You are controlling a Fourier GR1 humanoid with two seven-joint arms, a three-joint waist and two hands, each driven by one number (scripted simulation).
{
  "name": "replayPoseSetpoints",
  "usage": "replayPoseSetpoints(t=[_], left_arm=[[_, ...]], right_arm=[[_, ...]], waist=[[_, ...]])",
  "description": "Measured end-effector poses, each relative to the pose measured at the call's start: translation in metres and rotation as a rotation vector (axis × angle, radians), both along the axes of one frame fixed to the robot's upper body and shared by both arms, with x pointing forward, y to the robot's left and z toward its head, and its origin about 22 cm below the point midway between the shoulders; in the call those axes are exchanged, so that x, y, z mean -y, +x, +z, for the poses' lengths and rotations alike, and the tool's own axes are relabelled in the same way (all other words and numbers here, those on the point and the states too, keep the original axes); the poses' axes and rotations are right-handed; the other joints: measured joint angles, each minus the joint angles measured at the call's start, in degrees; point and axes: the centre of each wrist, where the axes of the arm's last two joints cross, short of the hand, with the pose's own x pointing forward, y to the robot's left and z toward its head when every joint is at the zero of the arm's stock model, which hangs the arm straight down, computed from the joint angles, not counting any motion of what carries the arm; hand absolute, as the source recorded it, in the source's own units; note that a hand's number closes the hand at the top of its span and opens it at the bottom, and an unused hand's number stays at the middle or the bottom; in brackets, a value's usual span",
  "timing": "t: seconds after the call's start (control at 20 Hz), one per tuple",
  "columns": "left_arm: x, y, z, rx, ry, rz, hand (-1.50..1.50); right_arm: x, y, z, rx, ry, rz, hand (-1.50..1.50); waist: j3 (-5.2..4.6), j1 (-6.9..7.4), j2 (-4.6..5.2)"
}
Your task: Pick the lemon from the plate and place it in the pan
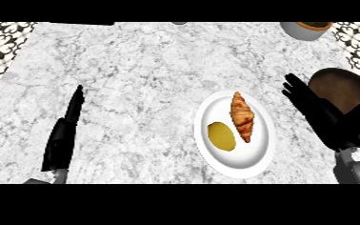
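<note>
Right robot hand point(325, 119) beside plate point(237, 164), lemon point(221, 136) (croissant point(243, 114) alongside)

One white plate point(247, 161). On it are one lemon point(221, 136) and one croissant point(243, 116). One dark pan point(342, 86), partly hidden. One grey bowl point(307, 30), cut off by the top edge. Two black hands: one left hand point(65, 134) and one right hand point(316, 107). One marbled tabletop point(141, 76).

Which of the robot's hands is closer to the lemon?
Right. The right hand sits just beyond the plate, to the right of the lemon; the left hand lies much farther off on the counter, to its left.
</note>
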Motion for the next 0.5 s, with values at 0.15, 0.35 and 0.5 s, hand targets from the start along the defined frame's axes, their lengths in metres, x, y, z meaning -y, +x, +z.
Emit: replayPoseSetpoints(t=[0.15, 0.35, 0.5], left_arm=[[0.008, -0.003, -0.012, -0.053, -0.103, 0.041, 0.0], [0.016, -0.01, -0.027, -0.177, -0.314, 0.103, 0.0], [0.016, -0.017, -0.035, -0.24, -0.419, 0.15, 0.0]], right_arm=[[-0.018, 0.005, 0.002, 0.02, 0.028, 0.054, 1.5], [-0.057, 0.011, 0.007, 0.107, 0.047, 0.202, 1.5], [-0.065, -0.005, 0.001, 0.249, -0.062, 0.152, -1.5]], waist=[[1.0, -0.66, -0.14], [1.54, -0.07, -0.2], [1.69, -1.73, -0.74]])
